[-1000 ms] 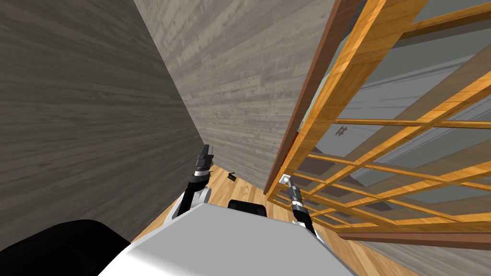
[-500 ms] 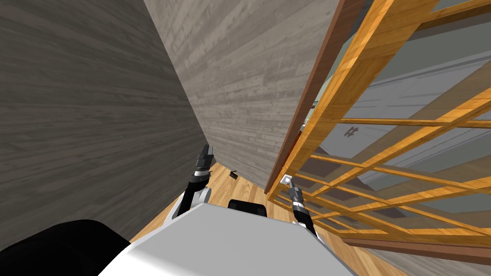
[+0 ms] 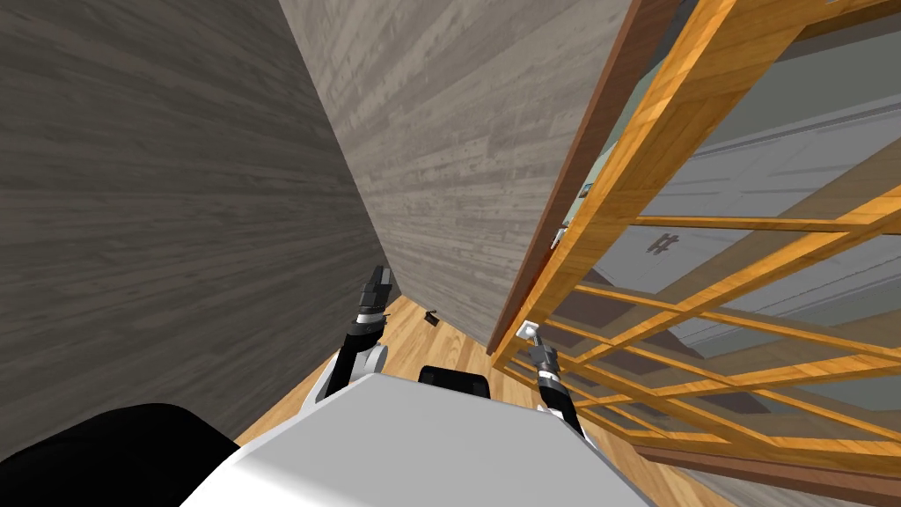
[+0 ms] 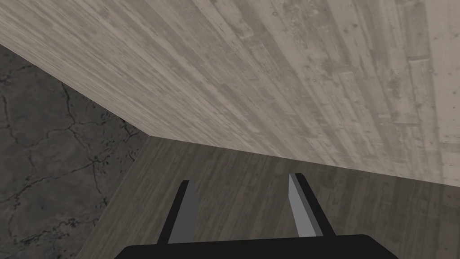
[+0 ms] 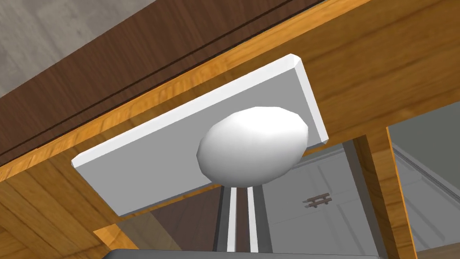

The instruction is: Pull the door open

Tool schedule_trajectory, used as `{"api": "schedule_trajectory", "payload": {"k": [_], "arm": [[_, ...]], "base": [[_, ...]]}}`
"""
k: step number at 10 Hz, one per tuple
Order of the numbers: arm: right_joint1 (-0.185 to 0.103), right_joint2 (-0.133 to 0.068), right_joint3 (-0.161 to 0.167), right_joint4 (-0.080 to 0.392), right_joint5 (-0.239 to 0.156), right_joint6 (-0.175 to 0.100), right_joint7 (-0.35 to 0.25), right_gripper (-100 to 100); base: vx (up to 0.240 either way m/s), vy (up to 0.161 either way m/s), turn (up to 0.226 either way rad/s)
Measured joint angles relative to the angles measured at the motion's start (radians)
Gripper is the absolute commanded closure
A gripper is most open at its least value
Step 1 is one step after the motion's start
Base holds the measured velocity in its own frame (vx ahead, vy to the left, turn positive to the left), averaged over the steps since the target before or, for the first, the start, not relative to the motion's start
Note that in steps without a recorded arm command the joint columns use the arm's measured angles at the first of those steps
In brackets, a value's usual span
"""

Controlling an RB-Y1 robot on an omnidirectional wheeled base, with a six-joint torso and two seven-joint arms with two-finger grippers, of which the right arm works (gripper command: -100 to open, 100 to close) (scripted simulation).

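Right wrist view: right claw (image 5: 241,193) pinched together at white oval knob (image 5: 254,146), orange-framed glass door (image 5: 382,58).

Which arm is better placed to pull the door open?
Right. Its gripper is at the white knob on the door, fingers shut with the tips at the knob. The left gripper hangs open facing the grey wall, away from the door.

The head camera looks steeply down and forward, rolled: wall (image 3: 457,132) left, door (image 3: 633,167) right. The left wrist camera faces that wall's corner. The right wrist camera sits very near the door's knob (image 5: 254,146), shared with the head view.
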Motion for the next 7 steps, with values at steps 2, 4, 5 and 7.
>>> {"api": "schedule_trajectory", "payload": {"k": [2,4,5,7], "arm": [[0.009,0.001,0.006,-0.008,-0.02,0.002,-0.04,-100],[0.009,-0.002,0.002,-0.015,-0.049,0.004,-0.09,-100],[0.013,0.0,0.008,-0.023,-0.06,0.008,-0.119,-100],[0.017,0.023,0.023,-0.047,-0.083,0.019,-0.169,-100]], "base": [[-0.055,-0.028,0.056],[-0.091,-0.026,0.025],[-0.099,0.016,0.105],[-0.065,0.014,0.047]]}}
